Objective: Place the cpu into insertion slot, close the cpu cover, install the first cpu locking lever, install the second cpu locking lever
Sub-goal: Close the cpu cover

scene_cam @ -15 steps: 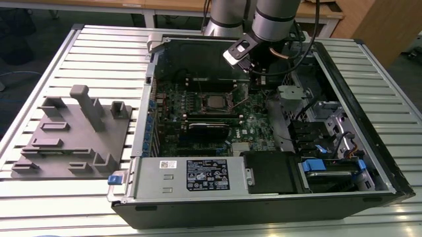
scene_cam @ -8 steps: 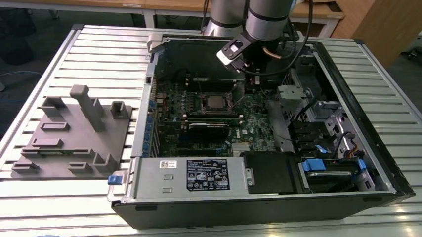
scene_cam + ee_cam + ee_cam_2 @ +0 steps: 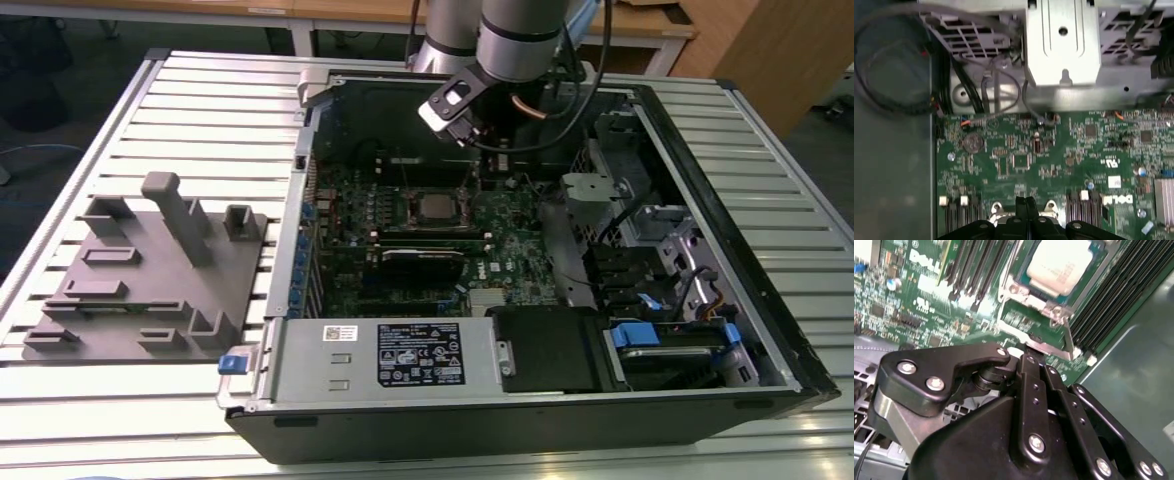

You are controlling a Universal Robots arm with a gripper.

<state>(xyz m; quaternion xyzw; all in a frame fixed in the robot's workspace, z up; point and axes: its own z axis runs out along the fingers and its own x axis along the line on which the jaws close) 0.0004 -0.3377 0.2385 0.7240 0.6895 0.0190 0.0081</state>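
Note:
The cpu (image 3: pixel 1059 264), a pale silver square chip, lies flat in the insertion slot on the green motherboard (image 3: pixel 1019 165); the chip hides the slot. The cpu cover (image 3: pixel 1015 290), a metal frame, lies down around the chip. A thin metal lever (image 3: pixel 1070 337) runs along the socket's edge. My gripper (image 3: pixel 1029 359) is shut with nothing between its fingers, and its tips hover just beside the socket's corner, near that lever. In the exterior view the cpu (image 3: pixel 434 207) sits mid-board and the gripper (image 3: pixel 491 175) hangs just behind it, to its right. The shut tips (image 3: pixel 1026 202) point down at the board.
The open computer case (image 3: pixel 747 200) surrounds the board. A labelled power supply (image 3: pixel 387 355) lies at the front, drive bays and cables (image 3: pixel 654 260) on the exterior view's right. A black card (image 3: pixel 424 255) lies in front of the socket. A grey fixture block (image 3: pixel 147 270) stands outside on the slatted table.

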